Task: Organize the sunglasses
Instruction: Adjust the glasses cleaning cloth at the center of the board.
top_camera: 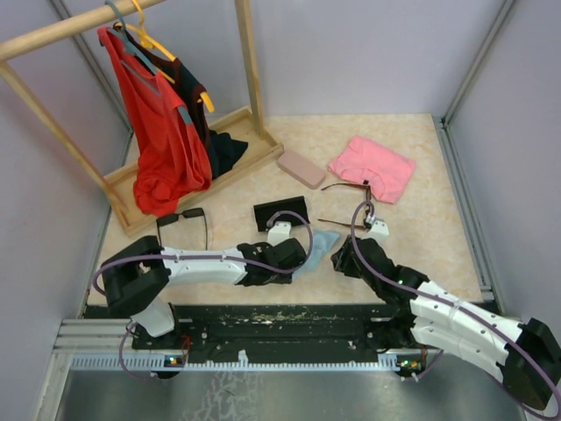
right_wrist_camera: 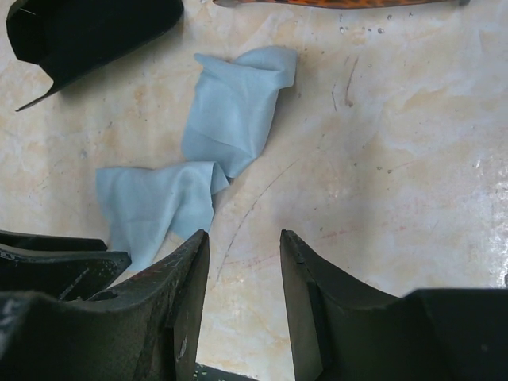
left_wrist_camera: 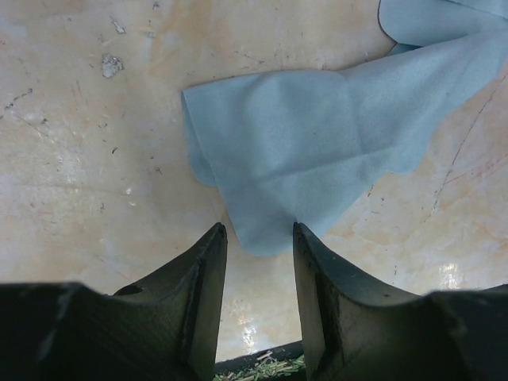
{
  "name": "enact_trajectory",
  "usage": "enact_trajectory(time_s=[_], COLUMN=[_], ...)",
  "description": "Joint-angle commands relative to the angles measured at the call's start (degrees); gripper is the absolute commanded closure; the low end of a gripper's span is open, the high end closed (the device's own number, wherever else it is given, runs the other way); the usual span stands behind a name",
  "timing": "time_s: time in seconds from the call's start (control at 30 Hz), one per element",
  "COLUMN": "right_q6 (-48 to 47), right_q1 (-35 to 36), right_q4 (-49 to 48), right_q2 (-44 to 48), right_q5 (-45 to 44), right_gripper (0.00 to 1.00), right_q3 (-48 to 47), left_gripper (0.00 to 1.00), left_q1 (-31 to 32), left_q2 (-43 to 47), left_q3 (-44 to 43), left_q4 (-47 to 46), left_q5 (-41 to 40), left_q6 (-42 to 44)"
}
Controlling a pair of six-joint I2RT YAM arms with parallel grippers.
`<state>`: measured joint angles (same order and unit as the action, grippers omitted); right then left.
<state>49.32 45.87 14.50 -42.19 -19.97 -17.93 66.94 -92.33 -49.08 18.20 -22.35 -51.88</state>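
The black-framed sunglasses [top_camera: 191,213] lie unfolded on the table at the left, beyond my left arm. A thin reddish-brown pair [top_camera: 344,185] lies unfolded just past my right wrist; one of its temples [right_wrist_camera: 349,3] crosses the top edge of the right wrist view. My left gripper [top_camera: 296,256] [left_wrist_camera: 258,234] is open low over the table, its tips at the corner of a light blue cloth [left_wrist_camera: 302,151]. My right gripper [top_camera: 340,260] [right_wrist_camera: 242,238] is open over bare table beside that cloth [right_wrist_camera: 206,159]. Neither holds anything.
A black oblong case [top_camera: 280,213] [right_wrist_camera: 87,32] lies open just beyond the cloth [top_camera: 320,244]. A pink oblong case [top_camera: 301,168] and a pink garment [top_camera: 372,167] lie farther back. A wooden clothes rack [top_camera: 250,70] with a red top [top_camera: 162,140] stands at the back left.
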Motion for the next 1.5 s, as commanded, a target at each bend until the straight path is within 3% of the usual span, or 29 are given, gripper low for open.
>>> enact_trajectory(time_s=[0.0, 0.23, 0.77, 1.2, 1.47], right_q6=[0.5, 0.8, 1.3, 1.7, 0.5], right_q1=[-0.5, -0.5, -0.5, -0.5, -0.5], right_q4=[-1.2, -2.6, -4.2, -3.6, -3.5], right_q2=[1.4, 2.1, 2.1, 2.1, 1.9], right_q5=[-1.1, -0.2, 1.0, 1.3, 2.3], right_gripper=[0.59, 0.59, 0.59, 0.59, 0.59], right_q3=[0.7, 2.2, 3.4, 3.6, 3.2], left_gripper=[0.55, 0.56, 0.6, 0.78, 0.95], left_q1=[1.6, 3.3, 5.7, 6.3, 6.2], left_q2=[-2.6, -5.3, -11.6, -13.9, -12.9], left_q3=[-3.3, -5.2, -6.4, -4.6, -4.2], left_q4=[5.8, 12.3, 15.3, 11.4, 10.9], left_q5=[-2.6, -4.3, -2.8, 0.7, -0.4], left_q6=[-1.7, -4.5, -6.5, -5.7, -5.6])
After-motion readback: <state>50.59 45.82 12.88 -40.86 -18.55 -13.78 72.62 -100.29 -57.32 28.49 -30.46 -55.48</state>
